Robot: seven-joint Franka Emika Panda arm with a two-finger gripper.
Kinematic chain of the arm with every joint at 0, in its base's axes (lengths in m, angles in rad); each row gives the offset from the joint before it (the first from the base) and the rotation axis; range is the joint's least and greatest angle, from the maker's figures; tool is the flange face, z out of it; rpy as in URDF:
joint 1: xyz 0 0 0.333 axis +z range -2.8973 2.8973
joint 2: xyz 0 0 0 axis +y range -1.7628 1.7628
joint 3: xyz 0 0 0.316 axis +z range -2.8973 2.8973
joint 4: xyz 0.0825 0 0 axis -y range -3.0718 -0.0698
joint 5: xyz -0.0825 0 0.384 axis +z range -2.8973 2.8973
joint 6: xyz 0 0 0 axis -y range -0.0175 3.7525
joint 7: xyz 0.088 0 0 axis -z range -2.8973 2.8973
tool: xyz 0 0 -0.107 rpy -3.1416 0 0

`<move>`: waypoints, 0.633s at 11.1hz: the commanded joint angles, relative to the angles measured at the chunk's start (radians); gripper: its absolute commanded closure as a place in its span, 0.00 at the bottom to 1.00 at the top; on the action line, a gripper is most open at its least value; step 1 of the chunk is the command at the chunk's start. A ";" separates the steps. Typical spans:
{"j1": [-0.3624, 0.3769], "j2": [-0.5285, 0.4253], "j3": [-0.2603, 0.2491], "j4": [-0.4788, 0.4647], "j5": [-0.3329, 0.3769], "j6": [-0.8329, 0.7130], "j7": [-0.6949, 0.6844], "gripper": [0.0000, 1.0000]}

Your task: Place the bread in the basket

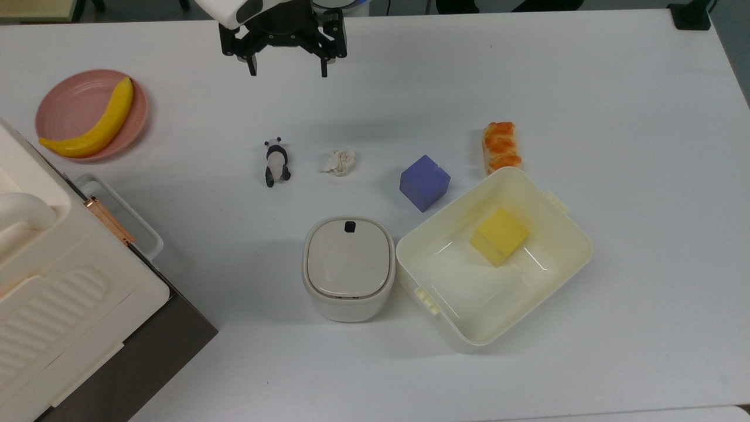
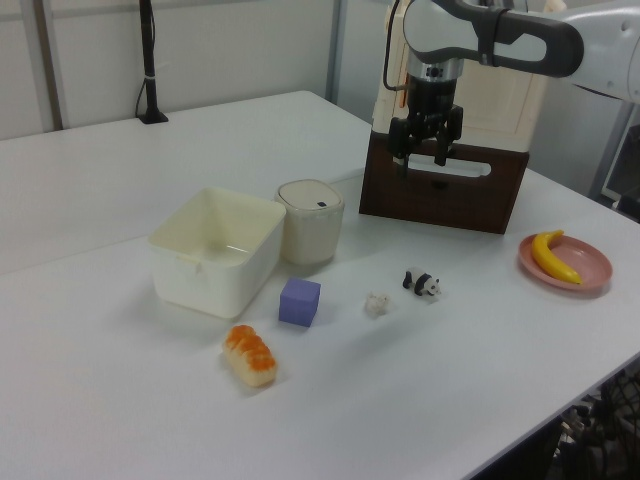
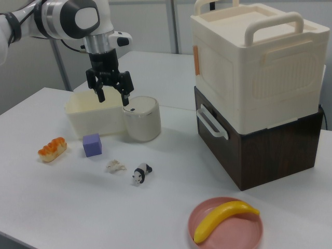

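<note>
Up near the top view's upper edge, the gripper (image 1: 287, 71) hangs above the table (image 1: 615, 88) with its fingers spread and nothing between them. Well apart from it, the bread (image 1: 501, 146) lies on the table just beside the basket (image 1: 577, 258), outside its rim. A yellow cube (image 1: 499, 235) sits inside the basket.

bread (image 1: 501, 147): top view's right of centre, just beyond the basket (image 1: 562, 269) rim
cube in basket (image 1: 499, 235): in its upper half
lidded bin (image 1: 348, 268): touching the basket's left wall
cube on table (image 1: 424, 182): between bread and paper ball (image 1: 339, 161)
panda figure (image 1: 275, 162): left of paper ball
banana (image 1: 92, 122): on plate (image 1: 64, 102), upper left
gripper (image 1: 287, 72): top edge, above the panda
</note>
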State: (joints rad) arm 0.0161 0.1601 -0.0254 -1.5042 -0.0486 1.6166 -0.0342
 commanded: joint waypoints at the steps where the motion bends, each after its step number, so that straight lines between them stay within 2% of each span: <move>1: 0.013 -0.011 0.001 -0.021 -0.013 0.023 0.000 0.00; 4: 0.018 0.021 0.010 -0.022 -0.013 0.035 0.000 0.00; 7: 0.053 0.038 0.010 -0.056 -0.013 0.063 -0.001 0.00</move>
State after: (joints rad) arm 0.0412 0.2032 -0.0119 -1.5140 -0.0486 1.6393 -0.0342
